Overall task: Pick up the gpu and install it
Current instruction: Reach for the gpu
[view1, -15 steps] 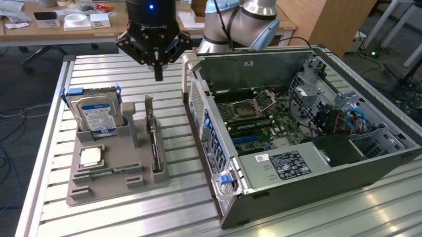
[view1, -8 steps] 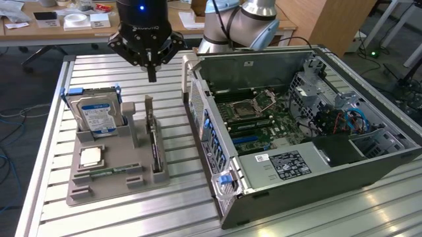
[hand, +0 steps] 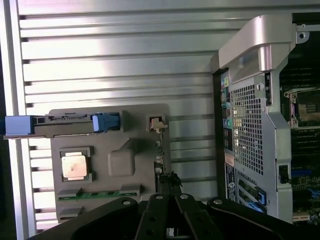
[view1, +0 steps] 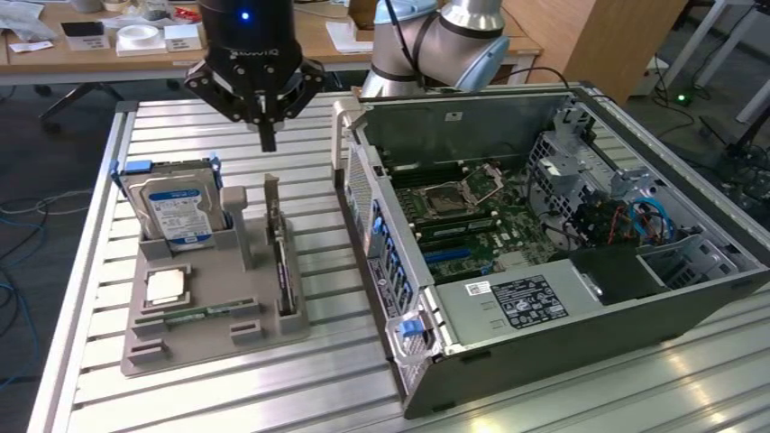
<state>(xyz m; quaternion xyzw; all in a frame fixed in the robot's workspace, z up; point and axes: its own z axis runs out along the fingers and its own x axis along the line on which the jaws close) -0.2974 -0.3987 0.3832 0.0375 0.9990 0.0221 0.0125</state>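
**Jaws shut and empty above the gpu's bracket end**

From my remote station I saw the gripper (view1: 267, 137) hanging over the slatted metal surface (view1: 241, 397), with its jaws pressed together and nothing between them. It hung clear of everything below it. Nearest to it was the gpu (view1: 279, 257), which it was not touching.

The gpu stood on its long edge in a slot of the grey holder tray (view1: 205, 347), on the tray's side toward the exterior view's right. Its silver bracket end pointed up toward the gripper. The card sat between the tray's upright post and the open computer case (view1: 578, 325), and was apart from the case.

In the wrist view the gripper (hand: 169, 200) lined up over the thin edge of the gpu (hand: 160, 155), which ran along one side of the tray (hand: 135, 130).

The other parts sat in the same tray:

- The hard drive (view1: 178, 212) stood upright in its blue carrier (blue-and-white label facing out).
- A processor chip (view1: 165, 286) lay flat in a square pocket.
- A green memory stick (view1: 205, 313) lay just beside the chip.

The case lay on its side with its panel off, so the motherboard (view1: 470, 216) was in plain sight.
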